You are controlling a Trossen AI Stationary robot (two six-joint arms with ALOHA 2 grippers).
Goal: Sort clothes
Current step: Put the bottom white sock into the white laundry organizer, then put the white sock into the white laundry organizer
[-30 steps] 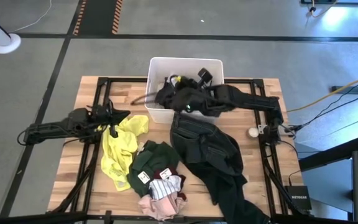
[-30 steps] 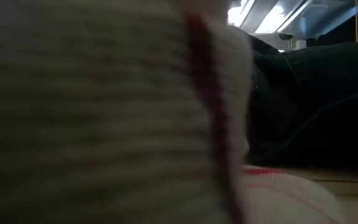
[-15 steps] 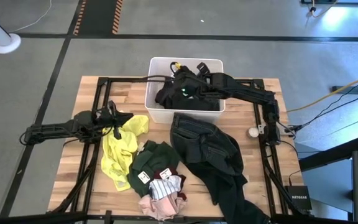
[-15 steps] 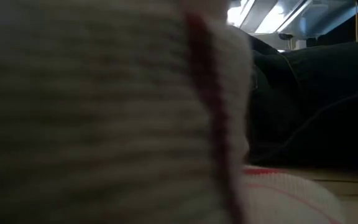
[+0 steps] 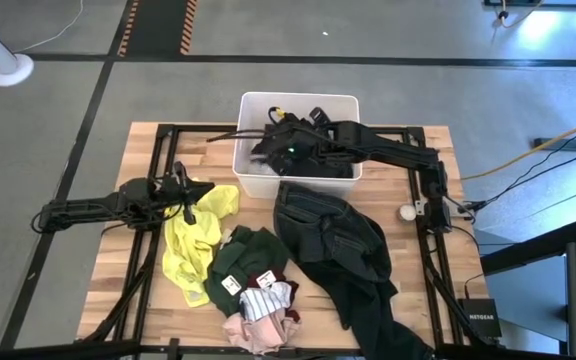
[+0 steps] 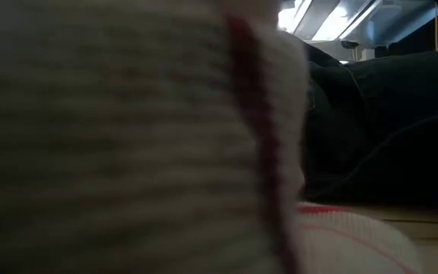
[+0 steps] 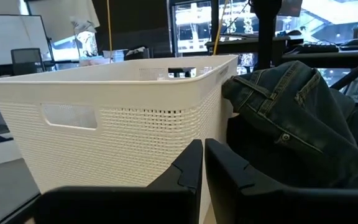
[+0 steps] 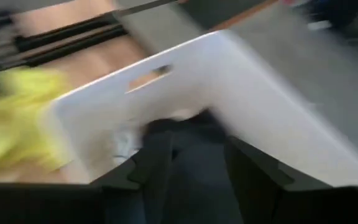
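A white bin (image 5: 243, 150) stands at the table's far middle with a black top (image 5: 306, 162) in it. My right gripper (image 5: 273, 133) reaches over the bin from the right; its fingers stand apart over the black top (image 8: 194, 152). My left gripper (image 5: 200, 188) is shut and empty at the far end of the yellow top (image 5: 193, 235), facing the bin (image 7: 104, 124). Dark jeans (image 5: 333, 235) lie spread in front of the bin. A dark green shirt (image 5: 253, 255) and small pink, maroon and striped pieces (image 5: 263, 305) lie near the front edge. My right gripper slants down over the bin with its open fingers over the black top's dark cloth. Whether the fingers touch the cloth, I cannot tell.
A small white object (image 5: 406, 212) lies near the table's right edge. Striped cloth (image 6: 128, 137) right in front of the low camera blocks most of that view, with the jeans (image 6: 386, 129) behind it. Black frame rails (image 5: 153, 260) run along the table's left and right sides.
My right gripper has moved only a little, over the bin. The black top, which hung over the bin's near wall, now lies inside the bin.
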